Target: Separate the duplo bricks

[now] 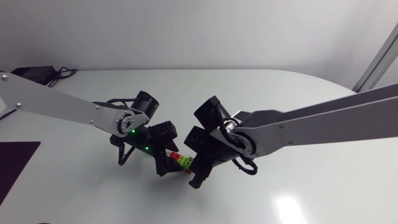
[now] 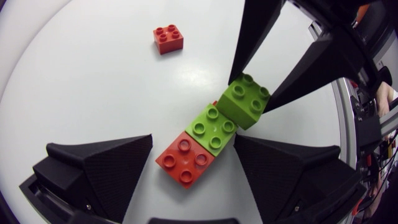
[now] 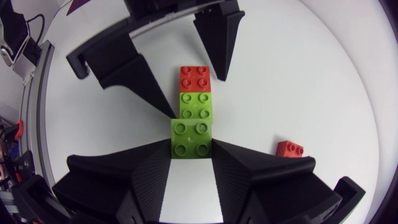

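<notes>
Right gripper (image 3: 191, 154) clamps green brick (image 3: 191, 138) on top of end of 3-brick row (image 3: 195, 106); left gripper (image 2: 191, 158) spread.

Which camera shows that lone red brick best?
The left wrist view: the lone red brick lies whole, all four studs showing. In the right wrist view the right gripper hides part of it; the head view does not show it.

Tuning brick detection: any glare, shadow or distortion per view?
Head view: glare spot on the table, brick row small and partly hidden. Left wrist view: fisheye bends the table edge, brick row sharp, evenly lit. Right wrist view: same curvature, brick row sharp, no glare.
</notes>
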